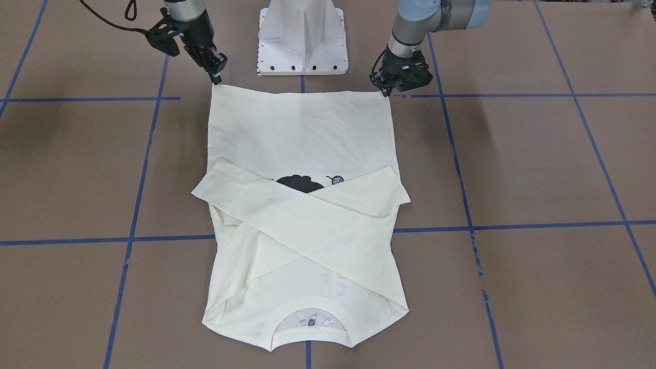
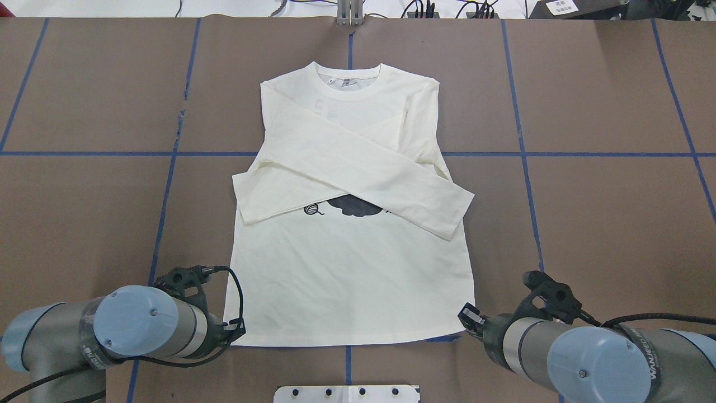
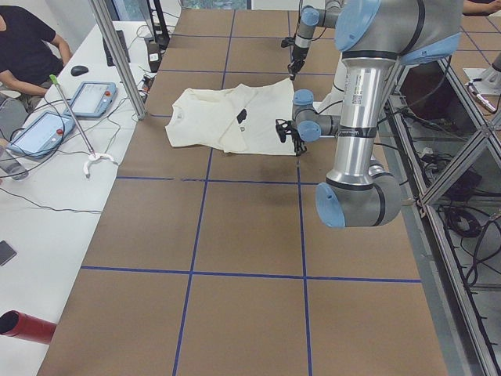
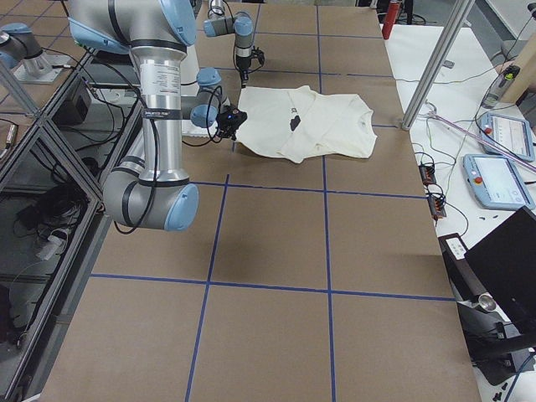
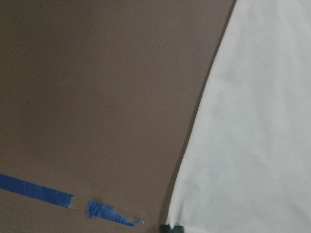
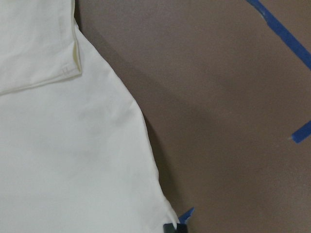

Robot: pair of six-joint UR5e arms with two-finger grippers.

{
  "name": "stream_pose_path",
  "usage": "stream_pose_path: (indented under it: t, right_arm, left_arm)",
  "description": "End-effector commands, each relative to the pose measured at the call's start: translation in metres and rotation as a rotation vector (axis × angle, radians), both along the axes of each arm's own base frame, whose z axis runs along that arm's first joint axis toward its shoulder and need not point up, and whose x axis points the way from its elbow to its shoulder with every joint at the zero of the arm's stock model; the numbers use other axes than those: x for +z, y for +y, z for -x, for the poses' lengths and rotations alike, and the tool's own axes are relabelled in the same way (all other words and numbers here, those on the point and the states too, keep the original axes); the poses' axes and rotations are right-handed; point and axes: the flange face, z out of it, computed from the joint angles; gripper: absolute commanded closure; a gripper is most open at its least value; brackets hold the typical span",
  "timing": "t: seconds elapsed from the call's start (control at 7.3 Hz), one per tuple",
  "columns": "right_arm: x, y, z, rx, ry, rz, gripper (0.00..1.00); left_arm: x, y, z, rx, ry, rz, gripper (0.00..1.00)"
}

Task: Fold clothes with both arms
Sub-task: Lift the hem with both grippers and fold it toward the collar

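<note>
1. Location: the cream-white long-sleeved shirt [image 2: 358, 268] lies flat, print side up, on the brown blue-taped worktop [image 2: 587, 224], centred in front of the robot.
2. Orientation: its long axis runs straight away from the robot. The ribbed collar [image 2: 347, 73] is at the far end and the straight hem [image 2: 347, 336] is nearest the base. The crossed sleeves [image 2: 403, 190] lie over the chest, half covering the black cat print [image 2: 355, 206].
3. Hands: the black left hand [image 1: 389, 91] sits at one hem corner and the black right hand [image 1: 218, 77] at the other, the left tip down at the cloth, the right tip raised a little with its corner. Both have closed on the fabric (the wrist cameras show a dark fingertip at each corner).
4. Handling, as judged: the shirt is light, limp and not fragile. It will likely sag between two holds, and the loose sleeves may slide. The hem corners look like the sound holds, lifted together and level.
</note>
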Motion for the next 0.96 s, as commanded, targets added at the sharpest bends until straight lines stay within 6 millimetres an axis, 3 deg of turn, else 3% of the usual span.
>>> stream_pose_path:
  t: [0.0, 0.14, 0.41, 0.55, 0.69, 0.82]
  right_arm:
    - [-0.001, 0.0, -0.001, 0.001, -0.003, 0.0, 1.0]
    - [-0.006, 0.004, -0.011, -0.005, -0.012, -0.001, 1.0]
    - [-0.013, 0.045, -0.039, -0.099, -0.015, 0.0, 1.0]
    - [-0.022, 0.055, -0.051, -0.123, -0.035, 0.001, 1.0]
    - [-0.039, 0.035, -0.069, -0.072, -0.074, -0.006, 1.0]
    - [-0.04, 0.005, -0.083, 0.006, -0.077, -0.01, 1.0]
  left_arm:
    - [-0.039, 0.01, 0.027, 0.021, 0.012, 0.015, 1.0]
    - [-0.058, 0.014, 0.044, 0.028, 0.028, 0.018, 1.0]
    - [-0.084, 0.026, 0.063, 0.018, 0.076, 0.043, 1.0]
    - [-0.104, 0.035, 0.079, 0.024, 0.115, 0.045, 1.0]
    - [-0.122, 0.033, 0.097, 0.014, 0.161, 0.035, 1.0]
    - [-0.132, 0.015, 0.111, -0.027, 0.187, 0.016, 1.0]
